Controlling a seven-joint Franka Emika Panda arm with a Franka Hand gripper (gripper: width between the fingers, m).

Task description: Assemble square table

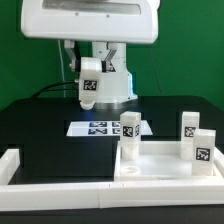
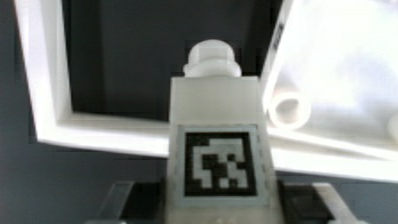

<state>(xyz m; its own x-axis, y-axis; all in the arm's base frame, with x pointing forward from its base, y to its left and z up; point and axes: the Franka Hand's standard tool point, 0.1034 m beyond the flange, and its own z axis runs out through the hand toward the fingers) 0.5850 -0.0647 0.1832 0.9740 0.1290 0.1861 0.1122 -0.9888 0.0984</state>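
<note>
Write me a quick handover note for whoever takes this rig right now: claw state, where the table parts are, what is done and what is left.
Claw: raised above the black table, shut on a leg post, tag facing the cameras, screw end pointing away from the claw.
Tabletop slab: lies by the border wall, on the exterior view's right.
Done, as far as visible: three leg posts stand on the slab, one near its corner, two at its far right. Whether they are fully seated cannot be told.
Left: bring the held leg post to the slab and fit it.
Marker board lies behind the slab.
</note>
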